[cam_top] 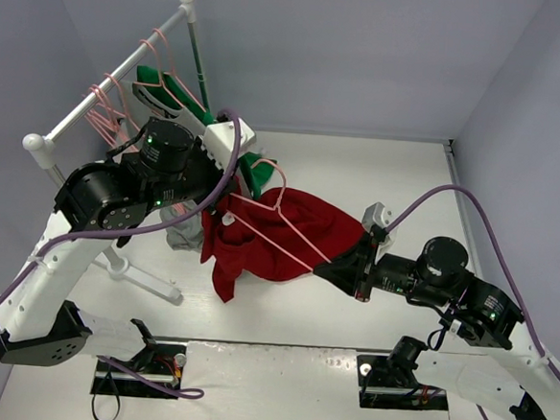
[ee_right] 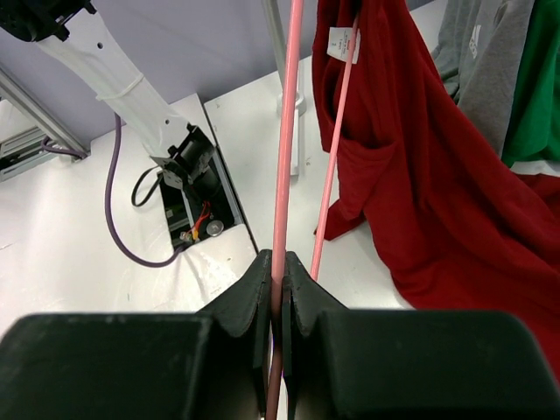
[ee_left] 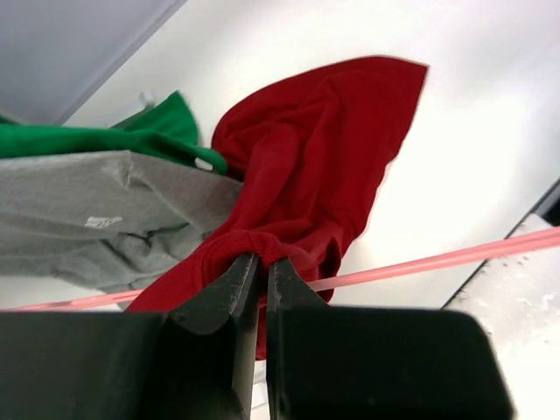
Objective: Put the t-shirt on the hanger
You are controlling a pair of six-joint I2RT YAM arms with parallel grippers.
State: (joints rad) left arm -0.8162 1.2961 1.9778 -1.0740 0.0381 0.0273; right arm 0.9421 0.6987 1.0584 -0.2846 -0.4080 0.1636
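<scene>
Two pinches: t-shirt (ee_left: 306, 149) left (hanger (ee_right: 283, 175) right).

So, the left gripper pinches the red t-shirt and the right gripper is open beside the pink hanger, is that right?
No: the right gripper is shut on the hanger, as the right wrist view shows; the left gripper does pinch the t-shirt.

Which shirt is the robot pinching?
The dark red t-shirt: the left gripper is shut on its cloth. The grey t-shirt and the green garment are beside it, ungripped.
</scene>
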